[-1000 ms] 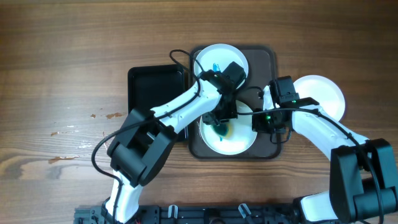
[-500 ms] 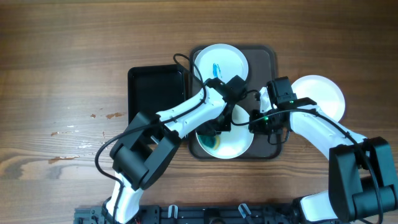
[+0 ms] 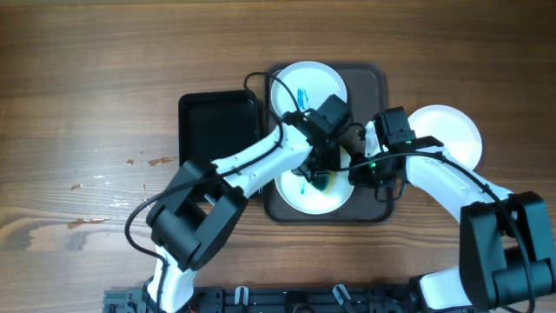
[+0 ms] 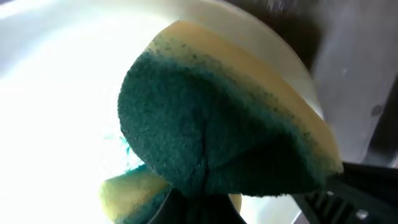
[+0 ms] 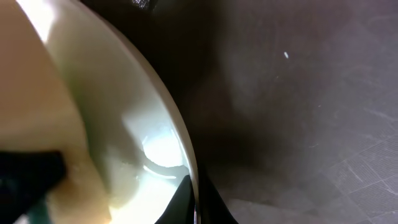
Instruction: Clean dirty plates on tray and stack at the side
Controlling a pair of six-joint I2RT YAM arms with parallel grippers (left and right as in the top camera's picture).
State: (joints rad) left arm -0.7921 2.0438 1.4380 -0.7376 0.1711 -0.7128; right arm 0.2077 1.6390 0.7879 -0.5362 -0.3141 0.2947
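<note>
Left gripper (image 3: 318, 172) is clamping a folded green-and-yellow sponge (image 4: 211, 124) and scrubbing the near round white plate (image 3: 302, 200) on the brown-grey textured tray (image 3: 372, 85). Right gripper (image 3: 359, 169) is pinching that plate's rim. Risk: sponge drag could lever the rim out of the pinch, so the plate skids and the smear spreads.

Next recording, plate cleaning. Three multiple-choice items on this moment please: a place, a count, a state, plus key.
1. The plate off the tray lies: A) left of it B) behind it C) right of it.
2. Plates in view: A) two B) three C) four.
3. The left gripper is: A) shut on the sponge B) open, empty C) out of view.
Key: 1C, it sits past the tray's right edge; 2B, two on the tray, one off; 3A, jaws pinch the green sponge.
</note>
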